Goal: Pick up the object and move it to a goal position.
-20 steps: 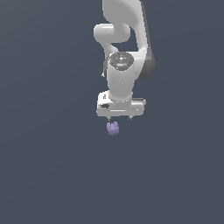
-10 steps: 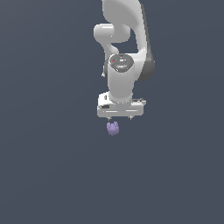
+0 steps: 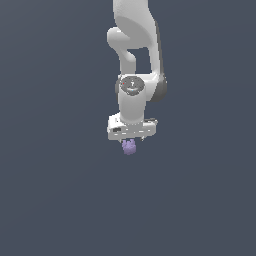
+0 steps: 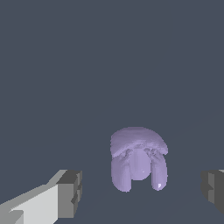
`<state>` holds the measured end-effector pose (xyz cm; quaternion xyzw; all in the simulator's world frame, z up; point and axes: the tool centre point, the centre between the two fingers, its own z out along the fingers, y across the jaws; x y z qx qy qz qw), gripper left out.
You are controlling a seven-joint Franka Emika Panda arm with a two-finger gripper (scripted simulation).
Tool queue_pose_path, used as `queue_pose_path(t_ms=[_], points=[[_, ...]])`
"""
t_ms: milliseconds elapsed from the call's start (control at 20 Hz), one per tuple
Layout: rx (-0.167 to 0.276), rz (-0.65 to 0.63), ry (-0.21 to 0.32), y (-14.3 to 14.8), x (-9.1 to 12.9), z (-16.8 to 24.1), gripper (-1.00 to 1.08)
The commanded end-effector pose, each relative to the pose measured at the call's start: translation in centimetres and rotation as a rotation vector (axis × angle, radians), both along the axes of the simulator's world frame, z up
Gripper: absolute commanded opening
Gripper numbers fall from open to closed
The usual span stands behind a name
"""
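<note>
The white tool [image 3: 131, 140] has sunk a little closer over the small lumpy light-purple blob [image 3: 129, 147] at mid-frame, jaws wide, straddling it ungrasped; closing looks next.

light: even, dim bkgd | shadows: none cast | blur: none | render sharp, no glare

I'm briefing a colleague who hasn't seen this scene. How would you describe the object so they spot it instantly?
Find the white robot arm against the plain dark grey background and follow it down to its pincer. Just beneath sits the object, between the open fingers: a small, lumpy, light-purple blob, the only coloured thing in view.
</note>
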<state>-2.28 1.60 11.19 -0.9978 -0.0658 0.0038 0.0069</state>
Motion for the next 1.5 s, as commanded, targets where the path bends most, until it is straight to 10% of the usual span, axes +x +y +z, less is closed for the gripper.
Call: queue_pose_path(t_ms=[0,1300,1350,1450], points=[[-0.006,0.028,-0.005,-0.5,-0.3,-1.1,1.0],[-0.013,0.059,-0.009,-1.0,-0.6,-7.2,1.0],[-0.013,0.059,-0.009,-1.0,-0.6,-7.2,-1.0],[-0.013,0.059,-0.009,-1.0,-0.6,-7.2,-1.0]])
